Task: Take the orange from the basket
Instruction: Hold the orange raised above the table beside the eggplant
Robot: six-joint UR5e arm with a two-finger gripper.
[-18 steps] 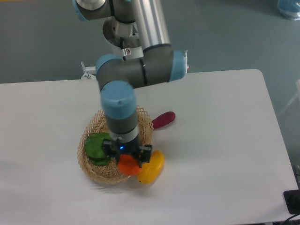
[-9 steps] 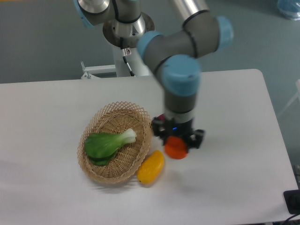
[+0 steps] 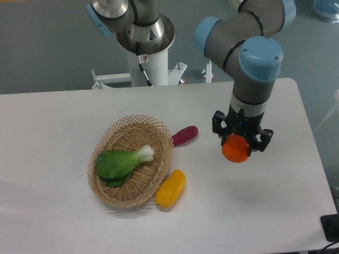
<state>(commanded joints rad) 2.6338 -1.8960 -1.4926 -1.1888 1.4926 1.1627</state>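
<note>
gripper point(image 3: 237, 146): black two-finger, clamped on the small round bright-orange fruit, pointing down
orange point(image 3: 235, 148): out of basket, held between jaws, over white table right of centre; lifted clear of the surface
basket point(image 3: 106, 141): oval tan woven wicker, well left of gripper, holds green leafy vegetable point(image 3: 119, 163)
yellow elongated fruit point(image 3: 171, 188): on table, touching basket's lower right rim
dark red oblong item point(image 3: 185, 135): on table point(image 3: 47, 127), just right of basket rim

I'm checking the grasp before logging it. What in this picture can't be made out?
- Top of the orange: covered by the pincer, so contact points are hidden.
- How far the orange is above the table: one view can't settle it.
- Underside of the green vegetable: hidden inside the basket.
- Arm top: cut off by the upper edge.
</note>
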